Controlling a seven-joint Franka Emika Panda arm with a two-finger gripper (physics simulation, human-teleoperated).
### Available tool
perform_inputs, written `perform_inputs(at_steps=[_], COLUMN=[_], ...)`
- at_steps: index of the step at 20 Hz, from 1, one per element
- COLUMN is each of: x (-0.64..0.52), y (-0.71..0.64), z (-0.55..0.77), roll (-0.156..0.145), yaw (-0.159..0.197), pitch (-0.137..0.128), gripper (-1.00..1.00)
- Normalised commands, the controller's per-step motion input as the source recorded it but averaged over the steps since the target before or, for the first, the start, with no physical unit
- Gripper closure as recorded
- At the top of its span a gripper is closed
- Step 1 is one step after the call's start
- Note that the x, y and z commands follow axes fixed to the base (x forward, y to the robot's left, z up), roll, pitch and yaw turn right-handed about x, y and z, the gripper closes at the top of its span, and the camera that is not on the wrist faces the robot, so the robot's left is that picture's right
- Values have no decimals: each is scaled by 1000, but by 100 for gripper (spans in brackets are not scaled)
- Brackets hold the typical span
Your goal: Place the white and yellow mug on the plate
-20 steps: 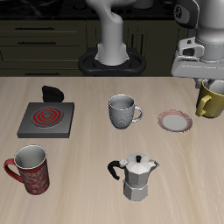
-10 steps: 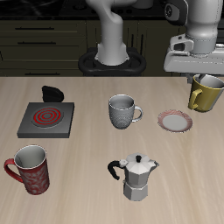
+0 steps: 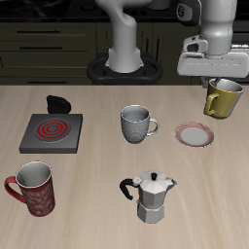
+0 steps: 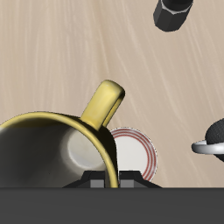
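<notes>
The glossy olive-yellow mug with the pale inside hangs off the bench, my jaws clamped on its rim. The small white plate with the pinkish-red ring lies on the bench below, offset toward the front edge and toward the grey-white patterned mug. Through the wrist camera the plate shows just past the mug's wall, so I judge a short carry that way, then a straight lowering.
</notes>
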Motion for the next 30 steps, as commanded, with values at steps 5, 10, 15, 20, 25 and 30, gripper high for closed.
perform_inputs(at_steps=[5,10,15,20,25,30], x=[-236,-205,-183,-215,-82,57], y=[-147,-107,-145,-88,-80,-28], z=[-155,-199,-194,-258,-204,-214], roll=[0,10,-17,1,-27,-4], yaw=[-18,-2,-18,-60,4,-2], pitch=[-13,-20,-11,28,5,30], gripper=[100,100,100,100,100,100])
